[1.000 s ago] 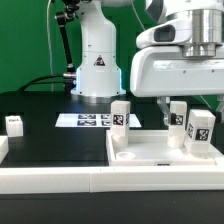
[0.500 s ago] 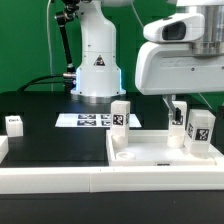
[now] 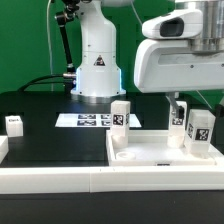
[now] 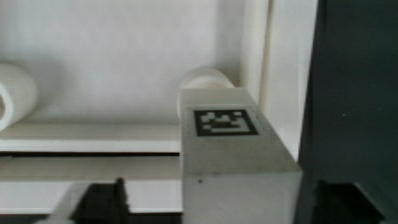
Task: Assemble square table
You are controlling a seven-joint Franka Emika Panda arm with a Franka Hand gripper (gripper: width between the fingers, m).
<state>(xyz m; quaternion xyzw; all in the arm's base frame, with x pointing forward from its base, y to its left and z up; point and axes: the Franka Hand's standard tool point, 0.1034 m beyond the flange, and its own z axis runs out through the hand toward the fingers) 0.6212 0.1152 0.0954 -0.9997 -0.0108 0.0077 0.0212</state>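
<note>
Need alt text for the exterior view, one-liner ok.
A white robot gripper hangs over a white plastic square tabletop with raised rim, jaws down at a short white tagged peg leg. A second leg stands at the top's back corner, a third leg beside the first. A fourth leg stands apart at the exterior view's left, and the flat white marker board lies behind.

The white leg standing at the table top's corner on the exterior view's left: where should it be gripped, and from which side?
Probably its upper part, from straight above, clamping two opposite flat faces. The leg stands upright on the table top, so its top is free, while the raised rim crowds its foot.
</note>
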